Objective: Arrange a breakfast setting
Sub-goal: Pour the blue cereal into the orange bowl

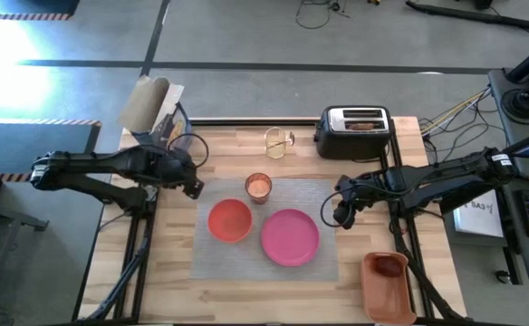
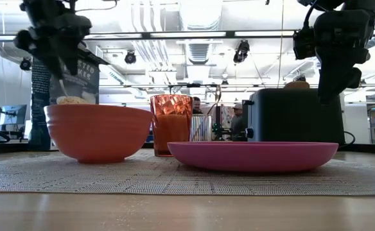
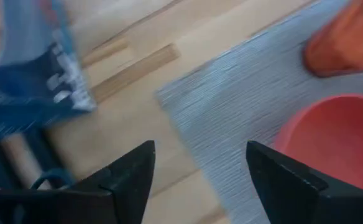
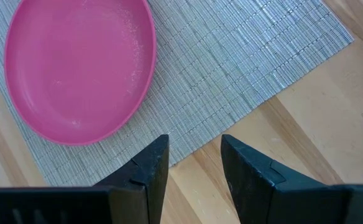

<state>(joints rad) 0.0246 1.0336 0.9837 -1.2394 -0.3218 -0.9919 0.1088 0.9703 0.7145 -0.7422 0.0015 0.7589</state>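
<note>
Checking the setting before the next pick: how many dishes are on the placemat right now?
3 on the grey placemat: orange-red bowl at left, pink plate beside it, glass of drink behind them. None appear hidden.

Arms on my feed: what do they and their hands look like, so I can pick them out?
Both arms are dark, near-black, jointed segments with black cables looped along them. The left hand and right hand each end in two matte black fingers. Close up, the left fingers and right fingers are broad, angular wedges tapering to blunt tips. Small pale markings show on the arms.
</note>
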